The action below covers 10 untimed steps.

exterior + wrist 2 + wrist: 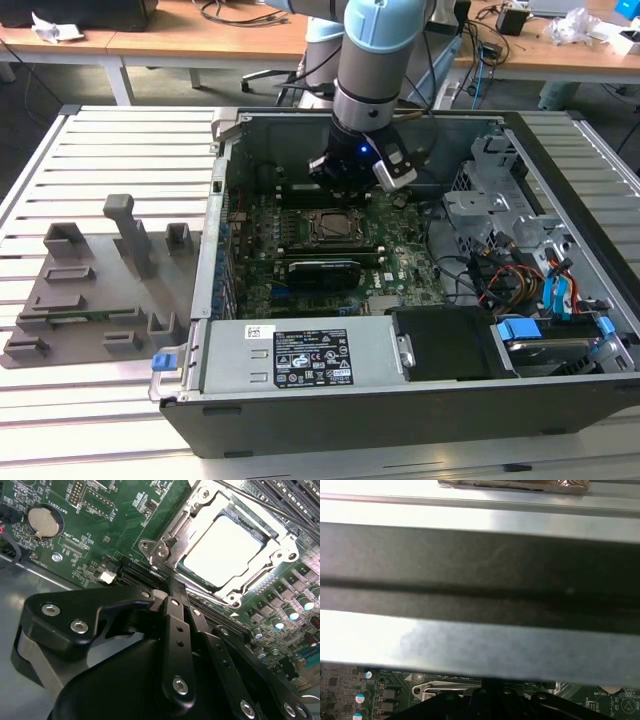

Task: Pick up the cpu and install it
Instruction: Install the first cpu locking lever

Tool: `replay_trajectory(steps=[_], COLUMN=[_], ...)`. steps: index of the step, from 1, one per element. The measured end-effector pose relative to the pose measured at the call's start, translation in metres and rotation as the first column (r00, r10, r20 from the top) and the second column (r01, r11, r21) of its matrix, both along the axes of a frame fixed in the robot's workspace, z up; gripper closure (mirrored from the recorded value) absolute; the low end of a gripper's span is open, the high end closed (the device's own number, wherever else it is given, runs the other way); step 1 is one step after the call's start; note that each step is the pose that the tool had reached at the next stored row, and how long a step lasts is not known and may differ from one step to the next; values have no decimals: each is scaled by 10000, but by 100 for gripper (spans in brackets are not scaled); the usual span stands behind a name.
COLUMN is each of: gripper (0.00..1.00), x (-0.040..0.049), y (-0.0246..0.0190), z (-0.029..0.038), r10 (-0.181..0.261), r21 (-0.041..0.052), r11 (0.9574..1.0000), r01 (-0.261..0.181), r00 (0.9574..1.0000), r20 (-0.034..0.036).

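The cpu (223, 551) sits in the socket frame (172, 530) near the middle of the motherboard (395, 250), its silvery top washed bright. The gripper (172, 587) hangs just beside the socket, fingers drawn together on nothing. The case wall (480, 565) stands close by the arm (375, 60).
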State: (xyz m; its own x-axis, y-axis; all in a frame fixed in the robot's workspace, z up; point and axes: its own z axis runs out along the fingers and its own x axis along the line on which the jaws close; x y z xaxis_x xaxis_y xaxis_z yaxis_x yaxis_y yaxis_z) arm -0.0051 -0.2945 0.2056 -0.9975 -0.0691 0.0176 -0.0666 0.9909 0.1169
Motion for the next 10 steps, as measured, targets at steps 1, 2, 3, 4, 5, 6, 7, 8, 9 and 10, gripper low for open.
replay_trajectory(steps=[1, 2, 3, 4, 5, 6, 7, 8, 9, 10], gripper=[89, 89, 89, 89, 89, 89, 89, 89, 89, 89], x=[18, 29, 39, 49, 52, 53, 53, 53, 53, 53], y=[-2, -3, -4, -4, -5, -7, -9, -11, -14, -15], z=[0, -1, -2, -2, -3, -5, -6, -7, -10, -13], r10=[0, -1, -1, 0, 0, -2, -2, -1, -1, -1], r21=[-3, -4, -5, -9, -12, -17, -27, -42, -64, -76], r11=[10000, 10000, 10000, 10000, 10000, 10000, 10000, 10000, 10000, 10000], r01=[0, 1, 1, 0, 0, 2, 1, 1, 1, 1], r00=[10000, 10000, 10000, 10000, 10000, 10000, 10000, 10000, 10000, 10000], r20=[-12, -18, -24, -30, -32, -31, -31, -31, -31, -31])
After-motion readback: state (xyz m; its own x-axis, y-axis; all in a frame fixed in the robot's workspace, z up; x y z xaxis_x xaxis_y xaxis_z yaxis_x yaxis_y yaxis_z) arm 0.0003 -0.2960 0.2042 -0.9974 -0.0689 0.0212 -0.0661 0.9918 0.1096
